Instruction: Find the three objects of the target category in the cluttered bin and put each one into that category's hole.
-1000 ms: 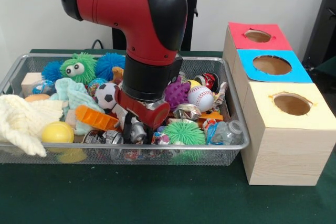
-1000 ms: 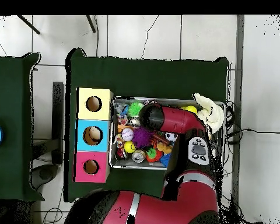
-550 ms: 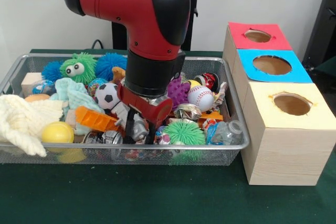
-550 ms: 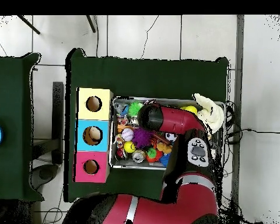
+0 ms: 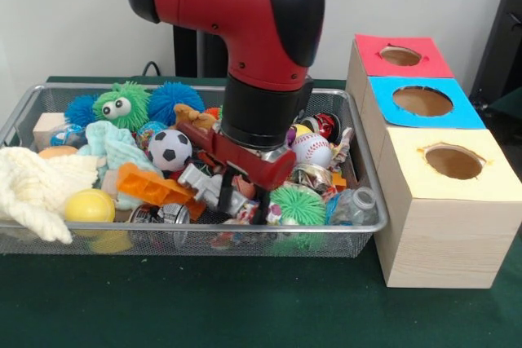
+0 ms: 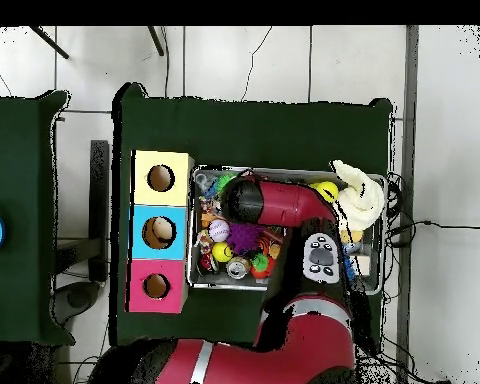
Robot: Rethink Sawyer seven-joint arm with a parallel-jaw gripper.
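Reaching down into the wire bin [image 5: 371,201], the gripper [image 5: 241,201] sits low among the clutter at centre frame, just left of the green spiky ball [image 5: 298,204]; whether its fingers are spread or pinching something I cannot tell. The soccer ball [image 5: 170,149] lies to its left, the baseball [image 5: 311,150] to its right. The three boxes with holes [image 5: 453,161] stand at the right.

No legible txt, labels, brands or nos. anywhere; print on the cans in bin is unreadable.
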